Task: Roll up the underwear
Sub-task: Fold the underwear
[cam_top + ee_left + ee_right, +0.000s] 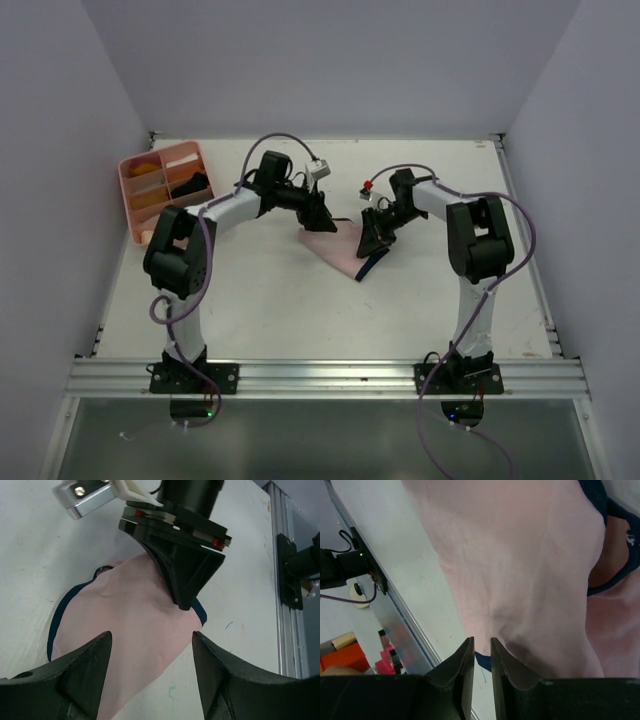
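Observation:
The pale pink underwear (335, 248) with thin dark edging lies spread flat at the table's middle. My right gripper (372, 243) bears down on its right edge, jaws slightly open over pink cloth and dark hem (482, 641). The cloth (520, 570) stretches away from those fingers. My left gripper (322, 215) hovers over the garment's far-left corner. In the left wrist view its jaws stand wide open (151, 635) above the pink cloth (125, 620), holding nothing. The right gripper's black wedge (187, 587) points down onto the cloth opposite them.
A pink compartment tray (135, 185) stands at the back left, with orange and dark items inside. An aluminium rail (320, 375) runs along the near table edge. Grey walls close in the table at the back and on both sides.

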You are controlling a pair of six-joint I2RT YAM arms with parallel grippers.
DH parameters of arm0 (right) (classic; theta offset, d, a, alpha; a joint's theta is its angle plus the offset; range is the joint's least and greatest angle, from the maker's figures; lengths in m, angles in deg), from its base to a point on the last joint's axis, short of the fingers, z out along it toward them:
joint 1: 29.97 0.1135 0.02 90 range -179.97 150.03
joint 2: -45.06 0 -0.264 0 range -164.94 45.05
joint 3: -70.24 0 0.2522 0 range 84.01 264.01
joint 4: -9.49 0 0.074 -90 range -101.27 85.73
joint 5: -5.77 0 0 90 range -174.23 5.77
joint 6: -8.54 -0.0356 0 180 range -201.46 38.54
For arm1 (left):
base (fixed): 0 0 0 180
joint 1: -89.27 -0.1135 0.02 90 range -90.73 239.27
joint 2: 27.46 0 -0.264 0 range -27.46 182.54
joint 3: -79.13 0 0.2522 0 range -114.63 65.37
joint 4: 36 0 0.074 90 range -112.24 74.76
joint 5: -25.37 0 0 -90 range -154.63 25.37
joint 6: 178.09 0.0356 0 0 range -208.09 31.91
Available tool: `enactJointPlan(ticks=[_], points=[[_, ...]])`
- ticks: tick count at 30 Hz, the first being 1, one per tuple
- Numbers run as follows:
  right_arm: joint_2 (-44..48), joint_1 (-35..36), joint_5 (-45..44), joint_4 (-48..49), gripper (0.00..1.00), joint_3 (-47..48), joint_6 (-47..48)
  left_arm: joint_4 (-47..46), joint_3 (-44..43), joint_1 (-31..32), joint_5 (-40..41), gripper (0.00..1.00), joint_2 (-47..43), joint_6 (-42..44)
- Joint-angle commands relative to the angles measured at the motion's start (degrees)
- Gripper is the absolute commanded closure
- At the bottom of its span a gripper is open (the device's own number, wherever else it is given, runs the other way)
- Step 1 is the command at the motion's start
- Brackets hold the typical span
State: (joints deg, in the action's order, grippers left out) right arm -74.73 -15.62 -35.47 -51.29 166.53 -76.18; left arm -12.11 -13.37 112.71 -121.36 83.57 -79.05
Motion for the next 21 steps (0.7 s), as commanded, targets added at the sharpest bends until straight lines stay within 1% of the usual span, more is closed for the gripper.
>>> enactJointPlan(ticks=[1, 2, 3, 6, 8, 11, 13, 14, 16, 17, 18, 19, 20, 21], points=[[-1.2, -0.1, 0.1, 1.1, 0.76, -0.9, 2.1, -13.6, 0.6, -1.2, -4.7, 0.32, 6.7, -15.6], [-1.8, 0.0, 0.1, 1.0, 0.76, -1.0, 2.1, -16.1, 0.8, -1.7, -4.9, 0.32, 8.1, -18.1], [-2.3, -0.5, 0.6, 0.9, 0.76, -1.0, 1.9, -21.6, 1.0, -2.3, -5.0, 0.32, 9.3, -23.0], [-4.1, -1.0, 0.6, 0.1, 0.73, -1.9, 2.3, -26.8, 0.9, -4.5, -4.3, 0.31, 14.7, -29.2], [-4.9, -1.1, 0.0, -0.2, 0.71, -2.3, 2.5, -27.9, 1.2, -5.3, -3.1, 0.31, 16.1, -31.3], [-5.5, -1.2, -0.5, -0.8, 0.69, -2.7, 2.7, -28.5, 1.8, -6.2, -1.8, 0.30, 17.9, -32.3], [-5.2, -1.2, -0.9, -0.8, 0.63, -3.1, 3.0, -27.0, 1.4, -6.6, -0.6, 0.29, 18.6, -31.9], [-4.5, -1.2, -0.8, -1.2, 0.61, -2.9, 3.2, -26.9, 1.0, -6.8, -0.6, 0.29, 18.7, -32.0], [-3.1, -1.2, -0.3, -3.4, 0.50, -1.1, 4.7, -27.4, 0.8, -7.5, -0.6, 0.26, 16.6, -31.5], [-1.0, -1.1, 0.3, -4.6, 0.48, -0.2, 5.5, -29.0, 0.8, -7.9, -1.0, 0.25, 15.5, -31.5], [0.2, -1.1, 0.4, -5.3, 0.41, 1.3, 5.8, -29.0, 0.5, -8.8, -1.4, 0.18, 12.7, -31.1], [1.4, -1.3, 0.6, -6.3, 0.38, 1.9, 6.4, -28.1, -0.1, -9.1, -1.7, 0.14, 11.0, -30.0], [2.8, -1.1, 1.6, -6.7, 0.36, 2.4, 6.5, -25.3, -0.5, -9.4, -1.9, 0.00, 9.4, -26.9], [5.1, -1.0, 2.3, -6.8, 0.31, 2.9, 6.3, -22.5, -2.5, -9.5, -1.8, 0.00, 6.6, -24.8]])
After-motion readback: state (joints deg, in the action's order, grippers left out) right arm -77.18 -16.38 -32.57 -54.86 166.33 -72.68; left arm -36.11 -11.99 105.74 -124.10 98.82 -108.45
